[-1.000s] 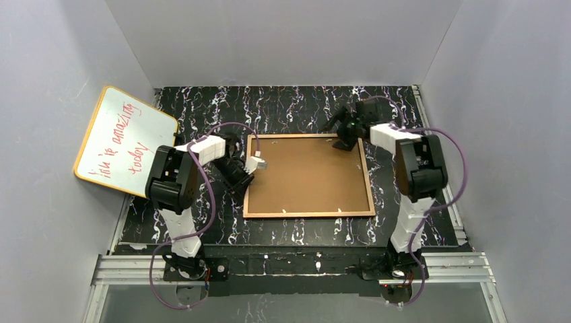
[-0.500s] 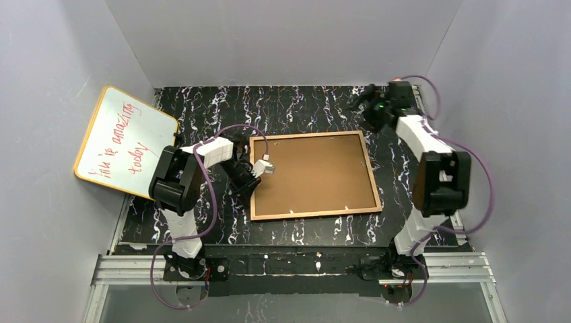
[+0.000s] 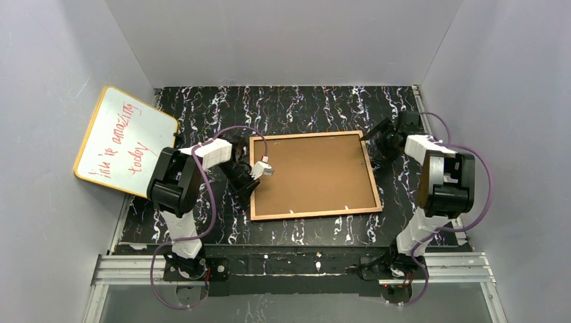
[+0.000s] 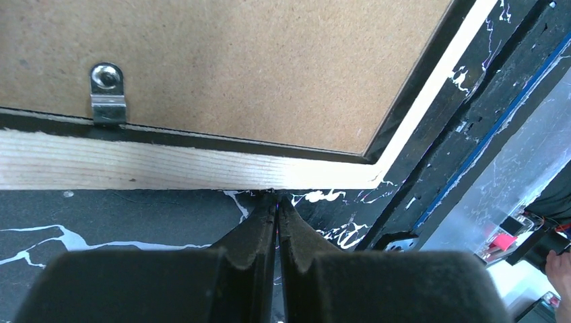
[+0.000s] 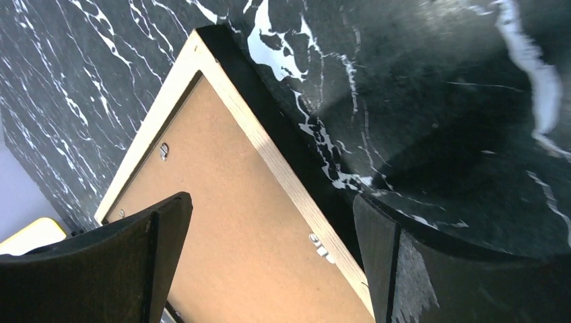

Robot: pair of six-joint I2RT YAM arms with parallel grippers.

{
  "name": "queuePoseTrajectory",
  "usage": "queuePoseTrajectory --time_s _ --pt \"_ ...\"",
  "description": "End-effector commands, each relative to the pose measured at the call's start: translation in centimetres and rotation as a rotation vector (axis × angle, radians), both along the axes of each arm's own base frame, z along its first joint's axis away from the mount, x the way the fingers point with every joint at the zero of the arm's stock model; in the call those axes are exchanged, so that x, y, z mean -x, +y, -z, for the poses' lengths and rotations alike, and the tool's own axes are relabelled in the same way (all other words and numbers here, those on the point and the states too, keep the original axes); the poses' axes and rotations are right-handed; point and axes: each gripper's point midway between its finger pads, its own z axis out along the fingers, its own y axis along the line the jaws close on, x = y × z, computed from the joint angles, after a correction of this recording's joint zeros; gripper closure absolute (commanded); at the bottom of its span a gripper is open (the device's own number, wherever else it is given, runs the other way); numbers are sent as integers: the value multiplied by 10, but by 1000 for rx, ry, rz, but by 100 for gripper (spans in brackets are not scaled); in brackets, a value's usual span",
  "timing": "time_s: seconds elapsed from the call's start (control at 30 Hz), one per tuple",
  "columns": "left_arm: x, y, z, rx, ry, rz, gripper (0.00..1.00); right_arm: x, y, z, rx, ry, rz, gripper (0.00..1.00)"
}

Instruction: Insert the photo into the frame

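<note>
The frame (image 3: 313,213) lies face down on the black marbled table, its tan wood rim around a brown backing board (image 3: 310,171). The photo is out of view. My left gripper (image 3: 251,191) is shut and empty. In the left wrist view its tips (image 4: 277,198) touch the outer side of the frame's rim (image 4: 135,168), near a corner. My right gripper (image 3: 380,145) stands open by the frame's right edge near the far corner. In the right wrist view the rim (image 5: 269,155) runs between the spread fingers of that gripper (image 5: 271,202), with nothing held.
A yellow-edged whiteboard (image 3: 124,141) with red writing leans against the left wall. Small metal clips (image 4: 108,94) hold the backing board along the rim. White walls close in the table on three sides, and a metal rail (image 3: 296,266) runs along the near edge.
The frame has slid slightly to the right. My right arm swung from the frame's far right corner out toward the back wall, then came back beside the right edge. The left gripper stayed shut.
</note>
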Motion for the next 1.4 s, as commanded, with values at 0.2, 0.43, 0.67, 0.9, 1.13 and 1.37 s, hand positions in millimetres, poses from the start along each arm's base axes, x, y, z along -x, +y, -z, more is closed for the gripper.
queuePoseTrajectory --time_s 0.2,0.43,0.67,0.9,1.13,1.37 --pt "-4 -10 -4 33 -34 -23 96 -47 133 0 -103 -48 -298 4" --pt "12 -56 -5 85 19 62 93 -116 205 -16 -78 -85 -413 1" --pt "32 -56 -59 186 152 184 66 -144 132 -77 127 -183 -271 1" --pt "-72 -13 -103 175 -103 -4 59 -61 62 -79 100 -124 -120 1" --pt "-220 78 -71 -17 -361 -505 67 50 80 -41 -62 -30 -177 1" --pt "-232 96 -24 -95 -367 -582 76 103 91 -25 -138 3 -201 1"
